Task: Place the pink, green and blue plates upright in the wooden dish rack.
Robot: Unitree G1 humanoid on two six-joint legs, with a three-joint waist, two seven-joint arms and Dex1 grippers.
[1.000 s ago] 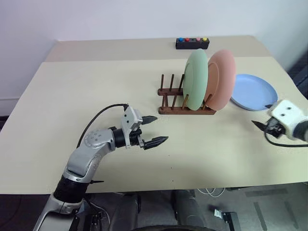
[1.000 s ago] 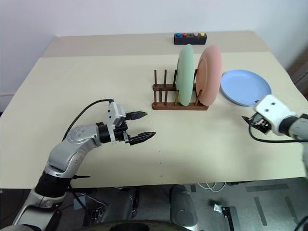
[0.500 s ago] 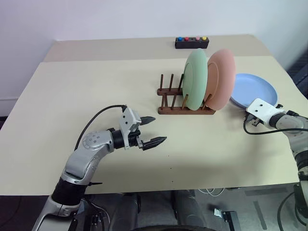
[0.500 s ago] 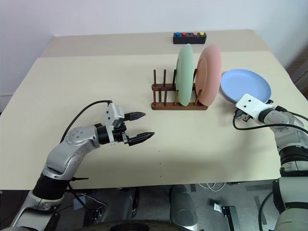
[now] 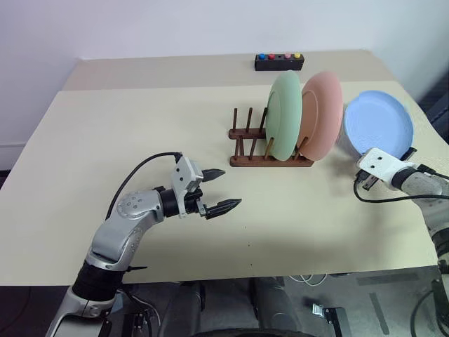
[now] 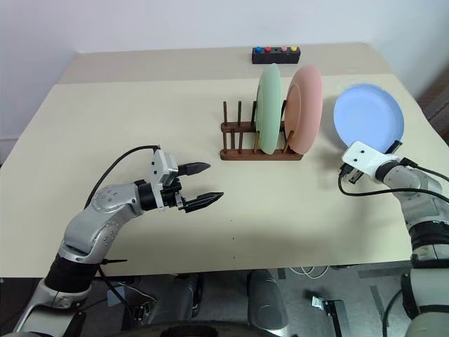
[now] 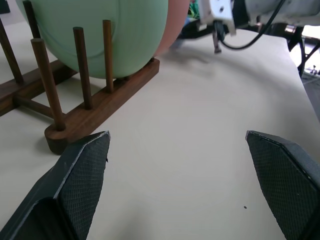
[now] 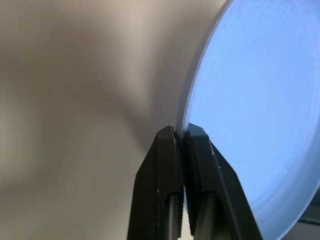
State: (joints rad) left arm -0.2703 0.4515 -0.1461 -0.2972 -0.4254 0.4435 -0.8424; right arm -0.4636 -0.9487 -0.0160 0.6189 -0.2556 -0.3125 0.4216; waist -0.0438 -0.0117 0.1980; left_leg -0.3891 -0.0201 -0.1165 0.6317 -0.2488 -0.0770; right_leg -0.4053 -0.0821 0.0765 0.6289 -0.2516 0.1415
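I am working over the table point(image 5: 140, 126), and by my reading the last of three placements is in hand. The wooden dish rack point(image 5: 270, 151) is standing up and to the left of my right gripper point(image 8: 182, 137), already carrying the green plate point(image 5: 285, 116) and pink plate point(image 5: 321, 116) upright, the pink nearer that gripper. The blue plate point(image 5: 379, 125) is tilting up just above the right gripper, whose fingers are clamping together on its near rim. My left gripper point(image 5: 219, 189) is hanging with fingers spread wide, holding nothing, the rack beyond its tips. Next, I judge, I am needing to carry the blue plate left to a free slot; empty pegs are showing beyond the green plate.
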